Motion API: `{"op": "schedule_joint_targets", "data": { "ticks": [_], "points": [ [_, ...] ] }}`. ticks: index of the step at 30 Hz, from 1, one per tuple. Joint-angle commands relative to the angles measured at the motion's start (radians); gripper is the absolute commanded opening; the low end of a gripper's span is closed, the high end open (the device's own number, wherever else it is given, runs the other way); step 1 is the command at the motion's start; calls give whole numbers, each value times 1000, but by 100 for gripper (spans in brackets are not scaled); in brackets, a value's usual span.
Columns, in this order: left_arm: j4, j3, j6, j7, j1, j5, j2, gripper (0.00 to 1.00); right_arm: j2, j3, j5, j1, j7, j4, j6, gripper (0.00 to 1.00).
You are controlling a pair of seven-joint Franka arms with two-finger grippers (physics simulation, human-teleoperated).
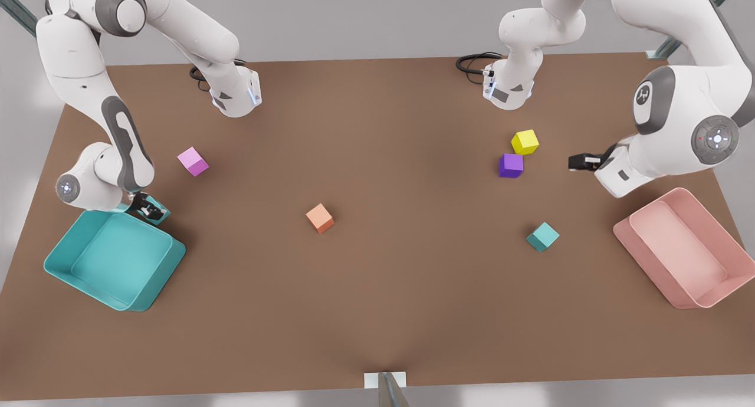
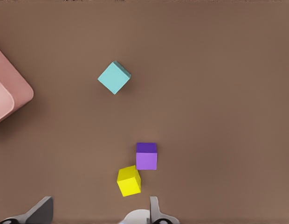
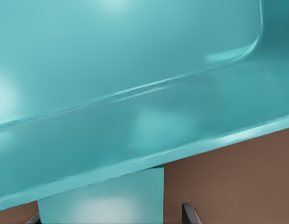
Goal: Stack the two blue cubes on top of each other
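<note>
Right tool grips one teal cube by the bin; the other sits free.

The right tool [image 1: 152,209] is down at the teal bin's [image 1: 65,266] far corner on the front view's left, fingers pinched on a teal cube [image 3: 102,200] whose plain matte face sits just beside the bin wall [image 3: 135,135]. The second teal cube [image 1: 542,236] rests alone on the desk [image 1: 377,289], turned corner-on, near the pink bin [image 1: 625,236]. The left tool [image 1: 581,161] hovers beside the purple cube [image 1: 511,165] and yellow cube [image 1: 525,141], fingers spread wide.
</note>
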Motion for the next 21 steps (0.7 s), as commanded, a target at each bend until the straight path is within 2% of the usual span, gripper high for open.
{"op": "schedule_joint_targets", "data": {
  "ticks": [1, 6, 9, 12, 21],
  "points": [
    [0, -1, -3, -4, -1, 1, -3, 100, 5, 0, 5, 0, -34, 1, 18, 98],
    [0, -5, -3, -4, -1, 10, -3, 100, 19, 0, 10, -18, -39, 5, 16, 58],
    [0, -5, -3, -4, -1, 16, -3, 100, 13, 3, 24, -40, -89, 5, 7, 44],
    [0, -5, -1, -4, -3, 16, -3, 100, 10, 2, 54, -64, -180, 7, -2, 40],
    [3, -5, -1, -48, -8, 22, -3, 100, -35, 2, 70, -89, -246, 8, -114, 40]
  ]
}}
